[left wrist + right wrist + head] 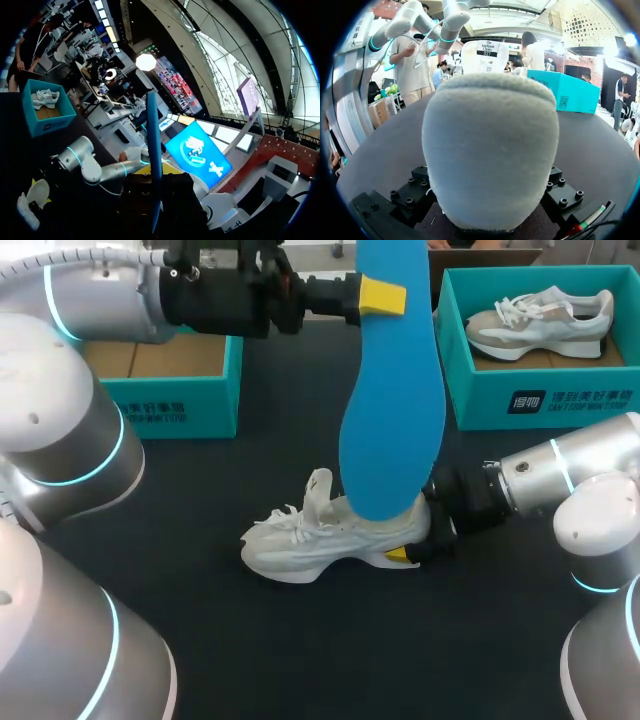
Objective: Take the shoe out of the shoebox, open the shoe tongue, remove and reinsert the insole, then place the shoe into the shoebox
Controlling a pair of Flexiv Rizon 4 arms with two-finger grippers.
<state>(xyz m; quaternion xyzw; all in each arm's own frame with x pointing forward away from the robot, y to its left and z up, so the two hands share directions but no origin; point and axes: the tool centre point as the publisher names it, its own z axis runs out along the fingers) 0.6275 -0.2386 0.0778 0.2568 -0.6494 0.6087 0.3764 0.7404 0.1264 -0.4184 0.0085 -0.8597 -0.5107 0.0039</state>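
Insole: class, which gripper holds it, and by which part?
The left gripper pinches the blue insole near its upper end.

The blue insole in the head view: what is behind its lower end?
The white shoe on the dark table, tongue raised. The insole covers the shoe's heel opening, but its tip is above the shoe, not inside. The right pincer is at the heel.

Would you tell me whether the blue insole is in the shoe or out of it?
Out: the left hand holds the insole high above the shoe.
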